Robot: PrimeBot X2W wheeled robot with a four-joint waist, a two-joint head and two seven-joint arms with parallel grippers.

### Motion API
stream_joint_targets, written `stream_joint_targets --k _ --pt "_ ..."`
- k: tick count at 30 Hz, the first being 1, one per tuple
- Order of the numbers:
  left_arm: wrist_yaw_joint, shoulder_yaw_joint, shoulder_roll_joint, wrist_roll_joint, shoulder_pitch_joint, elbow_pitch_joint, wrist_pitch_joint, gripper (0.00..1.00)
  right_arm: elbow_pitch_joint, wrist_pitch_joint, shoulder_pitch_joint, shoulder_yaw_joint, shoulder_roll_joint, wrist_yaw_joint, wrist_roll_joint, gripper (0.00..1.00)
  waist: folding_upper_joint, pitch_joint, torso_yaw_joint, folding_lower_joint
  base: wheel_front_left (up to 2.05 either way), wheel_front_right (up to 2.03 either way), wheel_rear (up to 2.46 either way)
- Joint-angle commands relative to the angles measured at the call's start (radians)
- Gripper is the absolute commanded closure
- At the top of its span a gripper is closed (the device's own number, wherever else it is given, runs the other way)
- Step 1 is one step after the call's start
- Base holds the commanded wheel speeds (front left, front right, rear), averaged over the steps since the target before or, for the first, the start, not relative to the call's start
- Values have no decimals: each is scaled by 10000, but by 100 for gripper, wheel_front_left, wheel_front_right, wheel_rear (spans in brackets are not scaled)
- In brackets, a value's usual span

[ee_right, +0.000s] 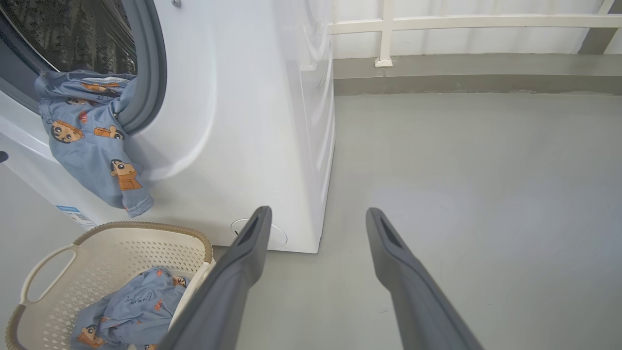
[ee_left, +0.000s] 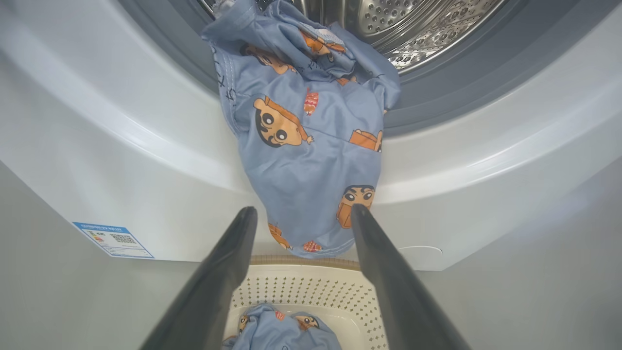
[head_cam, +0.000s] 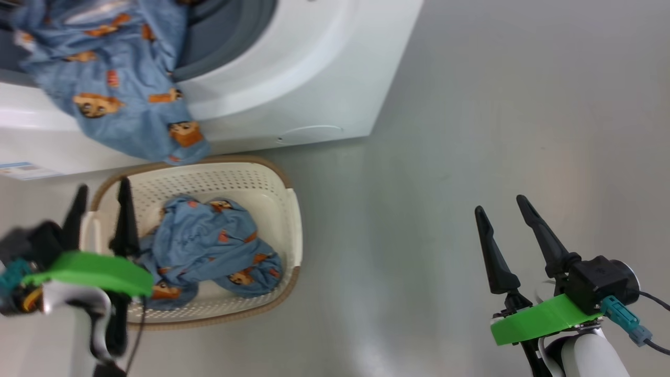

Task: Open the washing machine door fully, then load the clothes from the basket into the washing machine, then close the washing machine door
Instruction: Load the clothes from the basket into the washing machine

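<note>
Low on the front of the washing machine (head_cam: pixel 293 78), toward its left end, was a small blue label (head_cam: pixel 21 170). Just in front of the machine on that side, our left gripper (head_cam: pixel 103 188) hung over the left end of the basket (head_cam: pixel 293 220). Its two dark fingers (head_cam: pixel 124 209) were spread wide and held nothing. They pointed at the machine's front, which we judged a ready stance for reaching either garment.

The basket sat on the floor (head_cam: pixel 471 131) close against the machine's foot, directly below its round opening. We judged it was put there so that each lift would be short. Inside it lay one crumpled garment (head_cam: pixel 209 246), blue and printed with orange-brown cartoon figures.

A hanging garment (head_cam: pixel 120 99) of the same cloth was draped over the lower lip of the machine's opening. Its upper part lay in across the grey rubber seal (head_cam: pixel 230 42) toward the steel drum (ee_left: pixel 388 24). Most of it hung down the white front, with its lowest edge just above the basket's far rim. We judged it only half loaded. Hanging so, it could slip back out, and it would get in the way of shutting the machine.

Well to the right of the machine, over bare floor, our right gripper (head_cam: pixel 500 206) rested with its fingers likewise wide and empty. We judged it was kept there to stay clear of the left arm's work.
</note>
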Motion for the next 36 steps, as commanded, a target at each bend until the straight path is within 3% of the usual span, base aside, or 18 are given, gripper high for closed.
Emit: stream_joint_targets --k 1,18,28,36 --pt "-19 282 364 -20 -185 -111 -98 0 -264 -48 -120 296 -18 16 126 0 0 283 -293 0 0 0 0" --pt "96 72 1578 547 -3117 3243 -521 0 -464 -48 -296 590 -18 16 519 0 0 1012 -1254 0 0 0 0" --pt "555 397 1624 877 -4056 4440 -530 0 -540 -48 -399 731 -18 16 423 0 0 1417 -1462 0 0 0 0" --pt "897 951 1483 935 -4889 4493 -531 0 -564 -48 -397 814 -18 16 380 0 0 1579 -1609 0 0 0 0"
